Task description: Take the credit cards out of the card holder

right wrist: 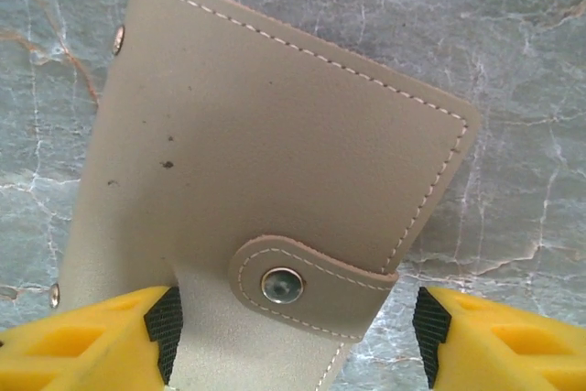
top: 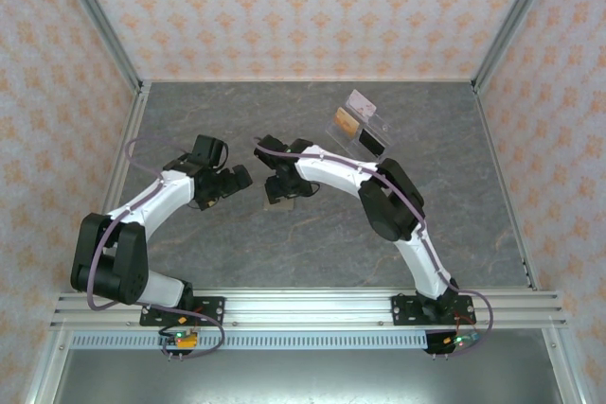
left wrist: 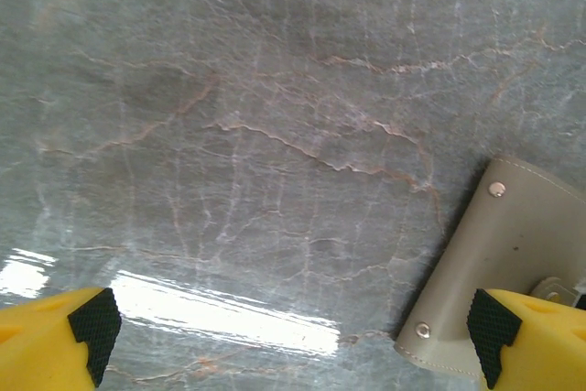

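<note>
Released astride the snapped-shut card holder point(right wrist: 275, 153) on the bench point(right wrist: 531, 89), the right end effector point(right wrist: 295, 331) risked skidding it when clenching; the left end effector point(left wrist: 293, 325) gaped.

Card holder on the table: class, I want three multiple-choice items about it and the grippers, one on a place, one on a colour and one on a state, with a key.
1. Where does the card holder lie?
A. On the table near its middle, below the right gripper
B. On the clear stand
C. Against the left wall

2. What colour are the right gripper's fingers?
A. Red
B. Yellow
C. Blue

3. In what state is the card holder?
A. Opened flat, cards showing
B. Its tab torn off
C. Closed, its snap tab fastened across the edge

Key: 1 A, since the top view shows it beneath the right gripper at mid-table. 2 B, since the wrist view shows yellow fingers with black pads. 3 C, since the tab wraps over the edge and no inside panel shows.
</note>
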Available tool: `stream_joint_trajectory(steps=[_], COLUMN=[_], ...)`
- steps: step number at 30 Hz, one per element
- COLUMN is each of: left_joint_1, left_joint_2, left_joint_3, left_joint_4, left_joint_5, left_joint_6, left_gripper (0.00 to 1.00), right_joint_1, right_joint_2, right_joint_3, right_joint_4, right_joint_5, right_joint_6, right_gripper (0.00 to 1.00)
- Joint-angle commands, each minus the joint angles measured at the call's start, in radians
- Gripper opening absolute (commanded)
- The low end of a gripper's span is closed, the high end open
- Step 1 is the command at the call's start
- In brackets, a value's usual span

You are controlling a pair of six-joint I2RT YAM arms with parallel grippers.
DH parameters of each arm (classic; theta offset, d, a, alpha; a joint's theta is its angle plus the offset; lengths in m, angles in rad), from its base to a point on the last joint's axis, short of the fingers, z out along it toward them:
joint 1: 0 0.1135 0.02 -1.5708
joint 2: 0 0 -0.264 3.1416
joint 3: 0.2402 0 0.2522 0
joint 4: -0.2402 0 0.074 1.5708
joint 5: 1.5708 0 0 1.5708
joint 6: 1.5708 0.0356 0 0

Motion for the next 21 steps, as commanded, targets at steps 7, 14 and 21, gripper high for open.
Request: stream_joint_trajectory(steps=[7,14,21], left_joint_1=[0.002,-0.021,-0.074], left_joint_2=[0.009,0.045,0.123], left_joint_3=[-0.044,-0.065,-0.07], left_joint_4=[0.123,0.23,0.367], left_joint_5=[0.192,0.275,0.363], left_joint_6=[-0.018,-0.075,-0.159], left_gripper=[0.95,0.84,0.65], right_joint_1=[-0.07,-0.099,-0.146], right_joint_2=[-0.116,-0.22,-0.22], right_joint_3=[-0.133,-0.219,-0.271], right_joint_4=[-0.018,0.14,0.155], right_joint_5=[-0.064,-0.16,-0.102], right_joint_6=[-0.187,0.002,0.087], right_gripper=[0.68,0.65,0.47])
